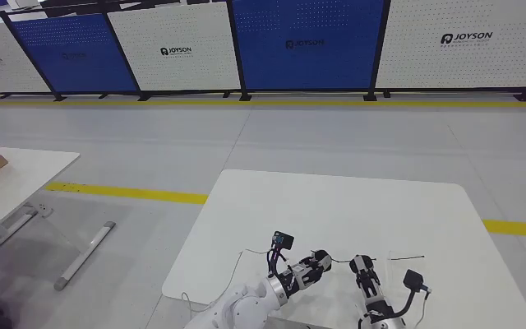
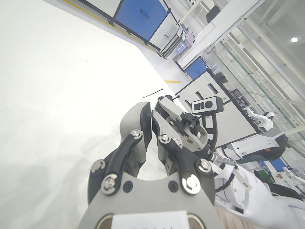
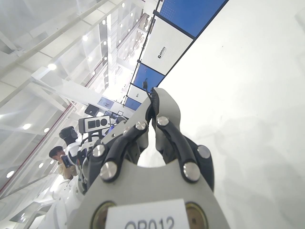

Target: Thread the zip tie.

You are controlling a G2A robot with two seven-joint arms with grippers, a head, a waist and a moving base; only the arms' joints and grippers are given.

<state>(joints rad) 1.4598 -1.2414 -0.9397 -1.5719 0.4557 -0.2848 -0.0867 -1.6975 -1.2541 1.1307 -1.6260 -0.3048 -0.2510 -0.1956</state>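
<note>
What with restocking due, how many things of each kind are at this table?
Zip ties: 2, the held tie and the loose tie
Grippers: 2, the left gripper and the right gripper
Table: 1
Total: 5

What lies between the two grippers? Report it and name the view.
A thin black zip tie bridges the gap from the left gripper to the right gripper, both shut on it; the top view shows it.
</note>
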